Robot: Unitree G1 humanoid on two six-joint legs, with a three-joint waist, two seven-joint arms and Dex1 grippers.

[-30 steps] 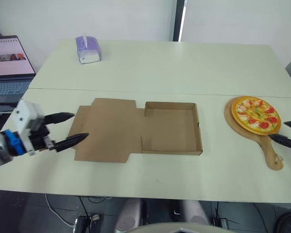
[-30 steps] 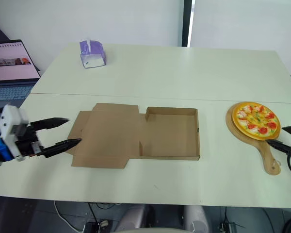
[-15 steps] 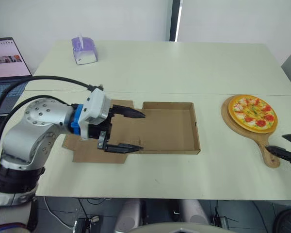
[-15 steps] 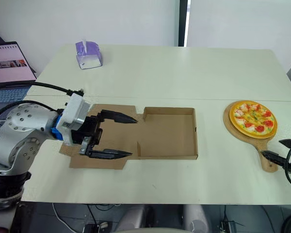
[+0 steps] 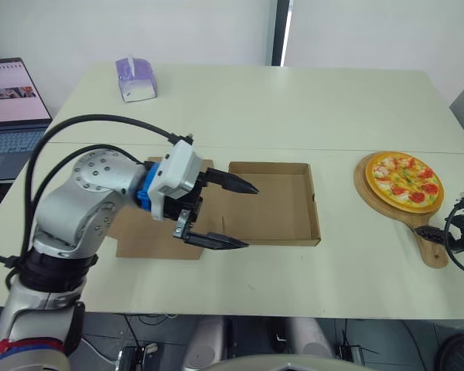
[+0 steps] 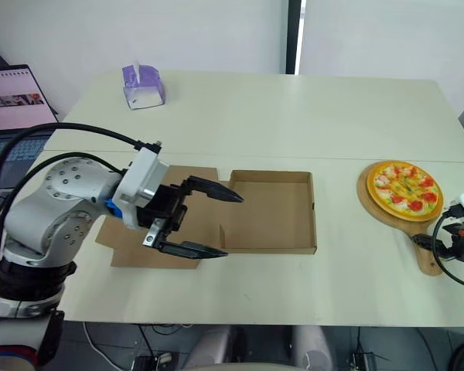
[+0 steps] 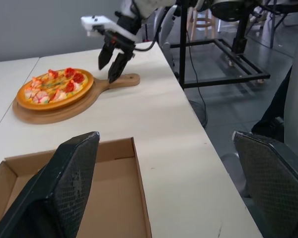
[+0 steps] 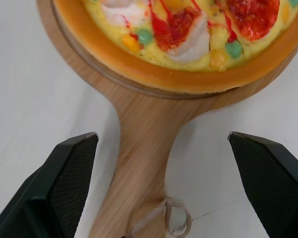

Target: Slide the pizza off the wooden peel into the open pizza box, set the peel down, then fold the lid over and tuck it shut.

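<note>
Right gripper (image 8: 161, 138) is lined up on the wooden peel (image 5: 431, 246), its 2 fingers (image 8: 64, 188) spread wide and clasping nothing. The handle (image 8: 139, 163) runs straight up the gap between them, so by my read this is the set-up for a grab. The pizza (image 5: 407, 179) sits just beyond that gripper, on the round end of the peel, which lies flat on the table (image 5: 332, 100).

And look at it: glossy orange rim, red, white and green toppings, centred on the pale board. There's a loop of cord (image 8: 161, 218) at the handle's end.

Over to the left gripper (image 5: 250, 216), also splayed and empty, hanging over the seam where the pizza box (image 5: 271, 202) meets its lid (image 5: 131, 238). The tray lies ahead of its fingertips, walls up, bare inside. The lid lies flat back under the wrist. It's probably there to steady the cardboard when the pizza comes across.
</note>
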